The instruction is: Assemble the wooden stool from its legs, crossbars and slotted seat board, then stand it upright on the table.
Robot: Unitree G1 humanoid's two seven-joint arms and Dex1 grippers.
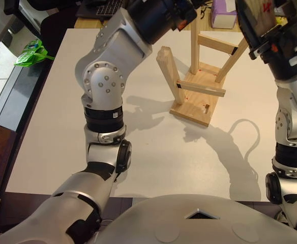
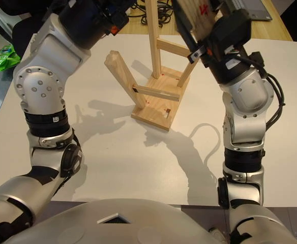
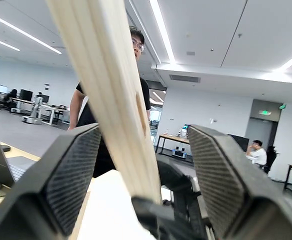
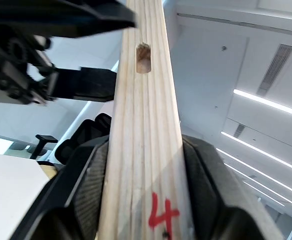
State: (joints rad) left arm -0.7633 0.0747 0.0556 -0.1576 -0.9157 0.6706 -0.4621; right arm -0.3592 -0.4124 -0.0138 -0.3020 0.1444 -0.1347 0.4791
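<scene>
Toward 1 o'clock on the white table [image 1: 153, 168], the half-built stool rests upside down, with its seat board [image 1: 191, 108] flat on the tabletop and the legs pointing up. A tilted leg [image 1: 170, 73] rises from the board's 9 o'clock corner and leans toward 11 o'clock. An upright leg [image 1: 194, 46] stands at the 12 o'clock corner, its top cut off by the picture's edge. A slanted leg [image 1: 230, 63] climbs toward 2 o'clock, and its upper end is hidden behind the right arm. The upper crossbar [image 1: 217, 44] joins the upright and slanted legs. The lower crossbar [image 1: 202, 89] runs from the tilted leg toward 3 o'clock, just above the board.

At 1 o'clock, high over the table, the right gripper [image 4: 146, 145] has both fingers pressed tight against the numbered leg [image 4: 145, 100], which bears a red mark and a small hole. The left gripper [image 3: 145, 131] is up at 12 o'clock with its fingers partly open. A pale wooden leg [image 3: 101, 75] passes between the pads [image 3: 78, 170] and sits closer to one of them without being clamped. Which of the stool's legs this is I cannot tell.

A purple box [image 1: 224, 12] and a keyboard [image 1: 109, 7] sit beyond the table's 12 o'clock edge. A green bag [image 1: 30, 52] lies off the table at 10 o'clock.
</scene>
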